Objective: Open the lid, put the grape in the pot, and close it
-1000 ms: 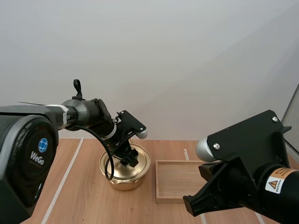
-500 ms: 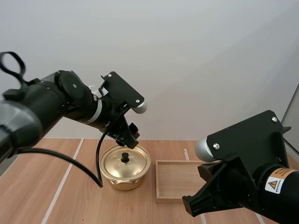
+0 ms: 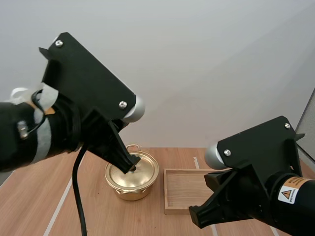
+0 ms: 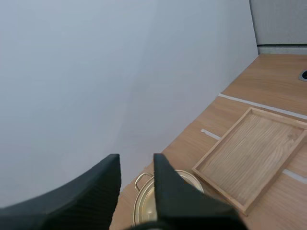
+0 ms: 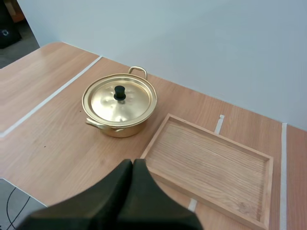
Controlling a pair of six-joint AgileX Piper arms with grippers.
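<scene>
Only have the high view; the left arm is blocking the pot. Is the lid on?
Observer: Yes. The right wrist view shows the lid sitting flat on the pot, with its black knob on top.
Operator: Left gripper state?
Observer: The left gripper is open and holds nothing. The pot lies beyond its tips.
Operator: And the right?
Observer: The right gripper is shut on nothing, above the table on the near side of the tray.
</scene>
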